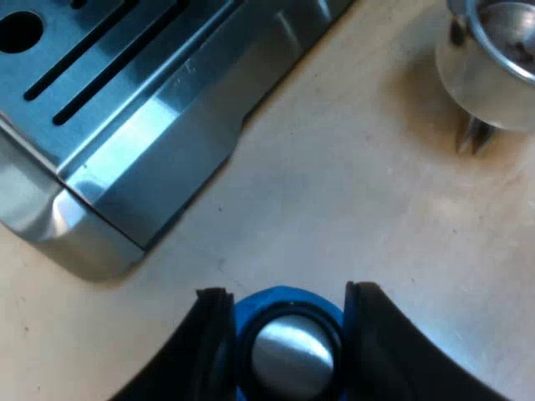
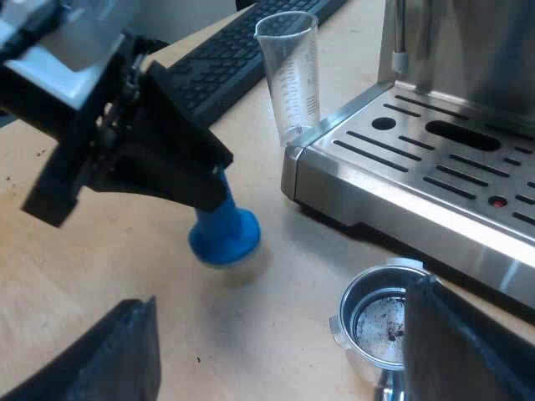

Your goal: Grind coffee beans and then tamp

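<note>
Tamper, blue, flared, in left claw, slotted steel tray

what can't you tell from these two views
- metal holder: its handle, behind a finger of the right gripper in the right wrist view, cut by the edge in the left wrist view
- blue tamper: its base, under its top and the left gripper, left wrist view
- espresso machine: its top, past the edge, both views

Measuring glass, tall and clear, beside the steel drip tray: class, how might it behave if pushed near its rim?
The tall clear measuring glass stands upright and narrow, so it would probably tip rather than slide. It looks empty, so likely light.
</note>
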`<state>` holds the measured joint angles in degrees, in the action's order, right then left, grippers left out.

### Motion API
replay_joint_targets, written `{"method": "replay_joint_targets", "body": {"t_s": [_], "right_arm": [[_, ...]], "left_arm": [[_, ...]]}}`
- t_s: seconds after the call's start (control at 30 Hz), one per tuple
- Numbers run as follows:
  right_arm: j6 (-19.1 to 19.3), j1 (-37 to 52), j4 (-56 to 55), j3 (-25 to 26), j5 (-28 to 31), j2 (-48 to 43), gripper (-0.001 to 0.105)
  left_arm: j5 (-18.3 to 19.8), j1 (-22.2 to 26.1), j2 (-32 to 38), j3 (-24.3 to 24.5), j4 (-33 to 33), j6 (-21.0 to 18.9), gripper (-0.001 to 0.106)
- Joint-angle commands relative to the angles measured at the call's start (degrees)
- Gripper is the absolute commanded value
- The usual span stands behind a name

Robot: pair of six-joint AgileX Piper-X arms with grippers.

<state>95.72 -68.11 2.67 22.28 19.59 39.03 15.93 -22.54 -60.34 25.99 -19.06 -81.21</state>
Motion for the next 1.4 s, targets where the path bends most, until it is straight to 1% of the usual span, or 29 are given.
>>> {"method": "replay_joint_targets", "body": {"t_s": [0.03,0.33,0.57,0.77,0.83,0.87,0.9,0.93,1.0,1.03,1.1,1.2,1.4], "right_arm": [[0.93,-0.13,0.50,0.30,-0.40,-0.20,0.062],[0.93,-0.13,-0.34,0.30,-0.40,-0.20,0.062],[0.93,-0.13,-0.34,0.30,-0.40,-0.20,0.062],[0.93,-0.13,-0.34,0.30,-0.40,-0.20,0.062],[0.93,-0.13,-0.34,0.30,-0.40,-0.20,0.062],[0.93,-0.13,-0.34,0.30,-0.40,-0.20,0.062],[0.93,-0.13,-0.34,0.30,-0.40,-0.20,0.062],[0.93,-0.13,-0.34,0.30,-0.40,-0.20,0.062],[0.93,-0.13,-0.34,0.30,-0.40,-0.20,0.062],[0.93,-0.13,-0.34,0.30,-0.40,-0.20,0.062],[0.93,-0.13,-0.34,0.30,-0.40,-0.20,0.062],[0.93,-0.13,-0.34,0.30,-0.40,-0.20,0.062],[0.93,-0.13,-0.34,0.30,-0.40,-0.20,0.062]], "left_arm": [[-0.68,0.07,-1.40,0.02,3.26,-1.32,0.000],[-0.67,0.07,-4.96,0.02,6.98,-1.39,0.000],[-0.67,0.07,-7.07,-0.33,7.81,-1.39,0.000],[-0.67,0.07,-7.16,-0.31,8.27,-1.39,0.000],[-0.67,0.07,-7.16,-0.31,8.25,-1.39,0.005],[-0.67,0.07,-7.16,-0.31,8.25,-1.39,0.010],[-0.67,0.07,-7.16,-0.31,8.25,-1.39,0.018],[-0.67,0.07,-7.16,-0.31,8.25,-1.39,0.022],[-0.67,0.07,-7.16,-0.31,8.25,-1.39,0.041],[-0.67,0.07,-7.16,-0.31,8.25,-1.39,0.048],[-0.67,0.07,-7.16,-0.31,8.25,-1.39,0.055],[-0.67,0.07,-7.16,-0.31,8.25,-1.39,0.060],[-0.67,0.07,-7.16,-0.31,8.35,-1.39,0.062]]}}
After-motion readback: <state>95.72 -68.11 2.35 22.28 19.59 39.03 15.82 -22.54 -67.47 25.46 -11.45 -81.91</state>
